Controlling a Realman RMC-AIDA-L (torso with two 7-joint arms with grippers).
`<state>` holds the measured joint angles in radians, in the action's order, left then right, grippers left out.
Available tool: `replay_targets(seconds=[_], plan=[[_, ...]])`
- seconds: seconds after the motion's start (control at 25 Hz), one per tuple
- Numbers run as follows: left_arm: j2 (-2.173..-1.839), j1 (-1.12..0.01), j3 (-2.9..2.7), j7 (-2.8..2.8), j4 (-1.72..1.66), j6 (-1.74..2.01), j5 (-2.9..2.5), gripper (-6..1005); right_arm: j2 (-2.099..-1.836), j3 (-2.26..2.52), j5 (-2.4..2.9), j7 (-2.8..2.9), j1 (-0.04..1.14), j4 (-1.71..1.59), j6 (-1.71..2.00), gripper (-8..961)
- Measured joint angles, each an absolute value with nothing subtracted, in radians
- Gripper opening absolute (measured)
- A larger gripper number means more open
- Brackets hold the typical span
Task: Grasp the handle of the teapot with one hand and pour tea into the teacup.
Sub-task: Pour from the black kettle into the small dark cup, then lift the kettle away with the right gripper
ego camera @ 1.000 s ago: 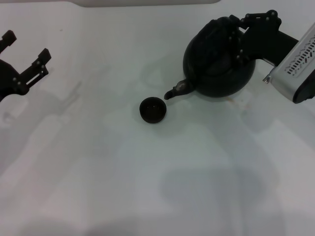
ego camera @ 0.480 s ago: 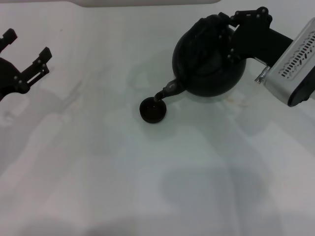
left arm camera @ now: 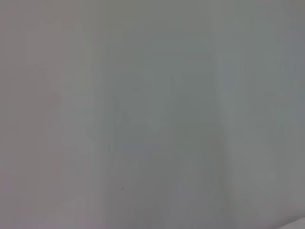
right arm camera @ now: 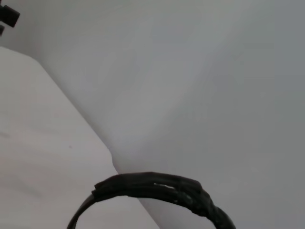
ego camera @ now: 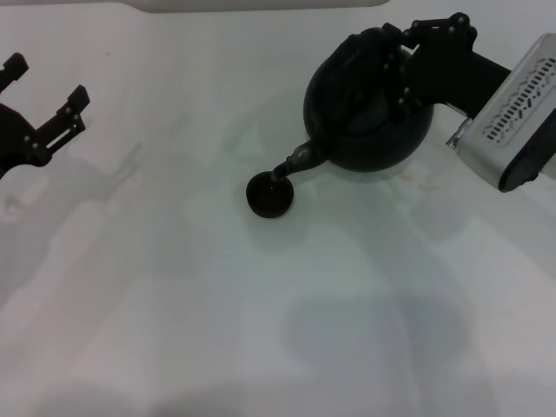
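Observation:
The round black teapot (ego camera: 365, 117) hangs tilted at the back right, its short spout (ego camera: 291, 163) pointing down over the rim of the tiny black teacup (ego camera: 270, 195) on the white table. My right gripper (ego camera: 415, 54) is shut on the teapot's arched black handle (ego camera: 382, 43) at the top of the pot. The handle also shows as a black arc in the right wrist view (right arm camera: 152, 188). My left gripper (ego camera: 48, 104) is open and empty at the far left, away from both. The left wrist view shows mostly plain grey backdrop.
The white table (ego camera: 261, 313) spreads around the cup. A pale raised edge (ego camera: 261, 4) runs along the back. The right arm's silver wrist housing (ego camera: 512, 122) hangs at the right edge.
My right gripper has carried the teapot left and tilted it, bringing the spout from beside the teacup to over its rim. The left arm has not moved.

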<state>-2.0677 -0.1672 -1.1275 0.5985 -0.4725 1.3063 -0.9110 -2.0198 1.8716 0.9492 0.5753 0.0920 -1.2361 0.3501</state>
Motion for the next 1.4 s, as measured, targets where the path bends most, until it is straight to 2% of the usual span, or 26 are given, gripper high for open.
replay_targets(seconds=[1.4], plan=[[-2.068,-0.181,-1.126,0.574,-0.449,1.287,-0.905,875,-2.022,1.983,0.951,0.426,0.069,-1.346,0.191,101]])
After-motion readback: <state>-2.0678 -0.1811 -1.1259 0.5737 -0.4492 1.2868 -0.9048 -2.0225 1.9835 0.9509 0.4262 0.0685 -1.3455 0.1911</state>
